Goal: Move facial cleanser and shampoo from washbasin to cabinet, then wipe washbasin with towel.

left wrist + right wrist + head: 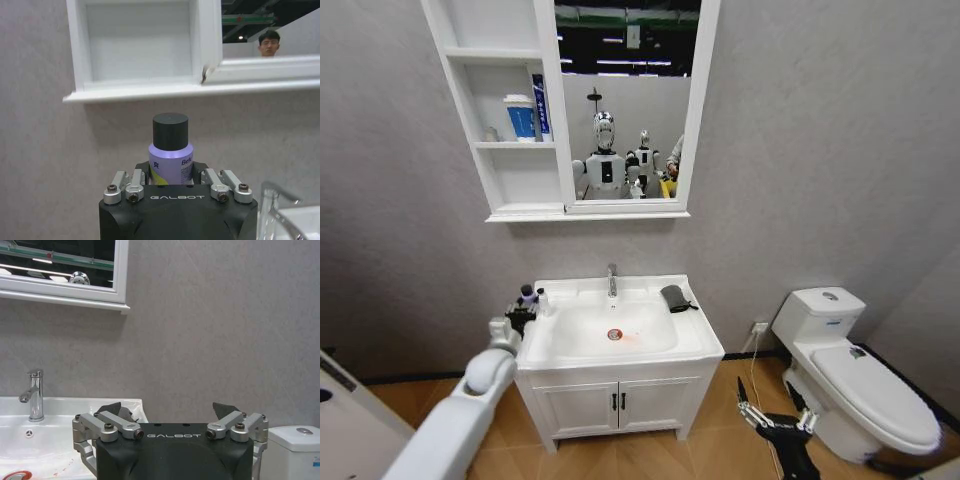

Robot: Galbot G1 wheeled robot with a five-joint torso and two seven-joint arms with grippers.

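Note:
The shampoo [170, 155], a lilac bottle with a black cap, stands upright between the fingers of my left gripper [521, 312], which is shut on it at the back left corner of the washbasin [692, 338]. Straight above hangs the cabinet [510, 185], whose lowest niche [140, 45] holds nothing. A white and blue tube, the facial cleanser [521, 118], stands on the cabinet's middle shelf. The dark towel [674, 297] lies on the washbasin's back right rim. My right gripper [768, 398] hangs open low between the vanity and the toilet, holding nothing [167, 410].
The chrome tap [612, 280] rises at the back centre of the basin, and reddish marks surround the drain [614, 334]. A white toilet [850, 380] stands close on the right. A small white item [542, 299] sits beside the shampoo.

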